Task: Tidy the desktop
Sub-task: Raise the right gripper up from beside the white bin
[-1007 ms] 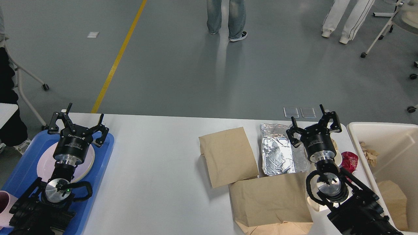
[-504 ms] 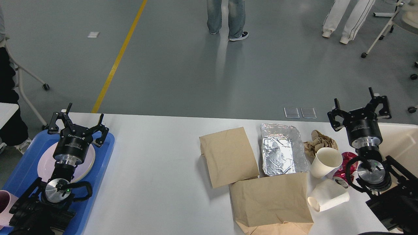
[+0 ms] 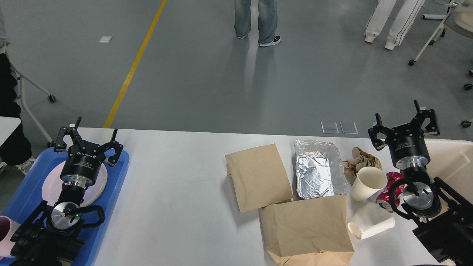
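Observation:
The white desktop [image 3: 177, 184] carries litter on its right half: two flat brown paper bags [image 3: 258, 177] [image 3: 306, 225], a crumpled foil tray [image 3: 317, 168], a wad of brown paper [image 3: 360, 160], an upright white paper cup [image 3: 367, 183], a second cup lying on its side [image 3: 371, 225] and a crushed red can [image 3: 390, 190]. My right gripper [image 3: 404, 123] hangs open and empty above the table's right end, behind the cups. My left gripper [image 3: 88, 138] is open and empty over the blue tray.
A blue tray [image 3: 114, 173] at the left edge holds a pale pink plate [image 3: 99, 184] and a pink cup [image 3: 5, 231]. A cream bin [image 3: 449, 162] stands past the table's right end. People's legs and wheeled chairs are on the floor beyond.
My right arm swung from over the foil tray and cups to the right end of the table, uncovering the paper wad and cups, then edged slightly left. The left arm stayed still.

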